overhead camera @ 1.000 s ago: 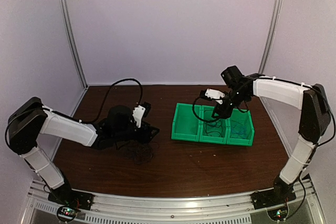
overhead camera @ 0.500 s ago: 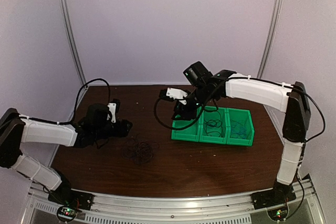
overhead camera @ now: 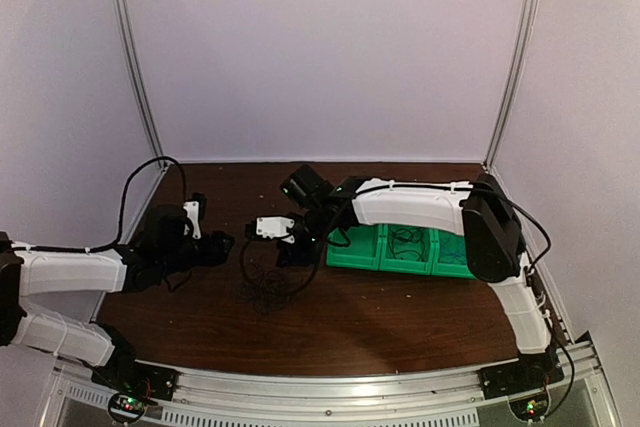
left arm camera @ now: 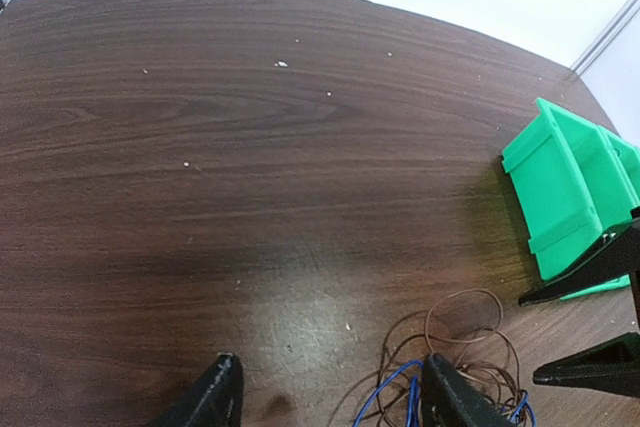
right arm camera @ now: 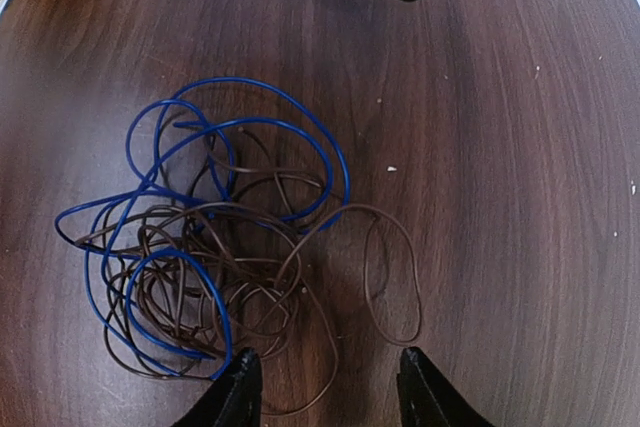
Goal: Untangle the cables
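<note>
1. Since one second ago, the right arm has swung from above the green bins (overhead camera: pixel 352 255) leftward to the tangle, and the left arm has drawn back toward the left side of the table (overhead camera: pixel 380 317).
2. Nearest the table's front edge lie the cables (overhead camera: pixel 265 285): thin brown and blue wires in one loose knot, flat on the wood, well clear of the bins.
3. We find no clear long axis; the knot is roughly round. One brown loop (right arm camera: pixel 414 297) juts out alone on the side toward the right gripper's fingers.
4. The right gripper (right arm camera: pixel 325 387) hangs above the knot, fingers apart, nothing between them. In its wrist view most of the tangle (right arm camera: pixel 210 257) lies ahead and left of the finger gap.
5. The left gripper (left arm camera: pixel 330 392) is also spread and empty. The tangle (left arm camera: pixel 450 347) lies just beside its right fingertip, not between the fingers.
6. We judge the right arm nearer; the next grasp turns on shifting it slightly left over the wires.
7. Farthest back, the bins hold more thin wires.
</note>
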`<state>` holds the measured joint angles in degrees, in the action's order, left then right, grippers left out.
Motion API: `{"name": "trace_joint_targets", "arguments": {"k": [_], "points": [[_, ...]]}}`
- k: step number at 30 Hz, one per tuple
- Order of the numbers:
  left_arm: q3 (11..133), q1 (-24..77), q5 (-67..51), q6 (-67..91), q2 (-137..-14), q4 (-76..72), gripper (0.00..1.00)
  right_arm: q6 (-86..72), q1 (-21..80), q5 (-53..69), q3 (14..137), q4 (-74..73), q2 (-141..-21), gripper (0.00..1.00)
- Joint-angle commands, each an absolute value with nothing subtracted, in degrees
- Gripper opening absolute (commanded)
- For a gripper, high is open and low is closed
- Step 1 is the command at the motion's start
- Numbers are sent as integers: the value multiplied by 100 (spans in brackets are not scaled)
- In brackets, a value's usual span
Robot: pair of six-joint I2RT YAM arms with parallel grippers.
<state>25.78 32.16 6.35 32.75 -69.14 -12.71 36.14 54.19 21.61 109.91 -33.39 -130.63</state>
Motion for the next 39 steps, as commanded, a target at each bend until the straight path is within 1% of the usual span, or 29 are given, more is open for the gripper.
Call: {"name": "trace_joint_targets", "arguments": {"k": [1, 8, 10, 13, 16, 17, 20, 22, 24, 26, 29, 33, 36, 38, 39], "points": [[2493, 3122, 691, 3318, -6728, -1279, 62, 3718, 5474, 1921, 11412, -3092, -13273, 47], [2488, 3103, 639, 3312, -6654, -1324, 62, 3639, 5476, 1846, 11552, -2897, -13612, 39], [2496, 3100, 625, 3322, -6645, -1337, 61, 3662, 5487, 1861, 11595, -2924, -13663, 35], [2501, 3102, 620, 3333, -6628, -1357, 61, 3665, 5484, 1846, 11585, -2889, -13676, 23], [2469, 3102, 522, 3330, -6663, -1460, 61, 3585, 5487, 1822, 11607, -2828, -13632, 5], [2447, 3102, 399, 3279, -6689, -1593, 62, 3527, 5485, 1838, 11622, -2822, -13580, 1], [2214, 3109, -418, 3067, -6778, -2397, 61, 3321, 5483, 1920, 11705, -2895, -13262, 0], [1712, 3272, -1110, 2979, -6639, -3750, 63, 3182, 5476, 2043, 11760, -2978, -12935, 0], [1289, 3662, -929, 2904, -6414, -4888, 67, 3035, 5480, 2203, 11763, -3032, -12585, 0], [1303, 3817, -857, 2742, -6459, -5213, 68, 2891, 5483, 2376, 11781, -3109, -12280, 0], [1549, 3847, -1189, 2628, -6985, -5656, 67, 2685, 5484, 2579, 11822, -3218, -11895, 0], [2032, 3875, -1032, 2677, -8139, -6109, 57, 2574, 5492, 2784, 12035, -3537, -11598, 0], [2216, 3876, -997, 2876, -9078, -7092, 49, 2611, 5493, 2952, 11972, -3692, -11198, 0], [2536, 3872, -1116, 3020, -9713, -7558, 31, 2698, 5491, 3062, 11708, -3613, -10825, 0], [2716, 3871, -1167, 3090, -10005, -7641, 25, 2713, 5493, 3083, 11698, -3655, -10718, 0]]}}
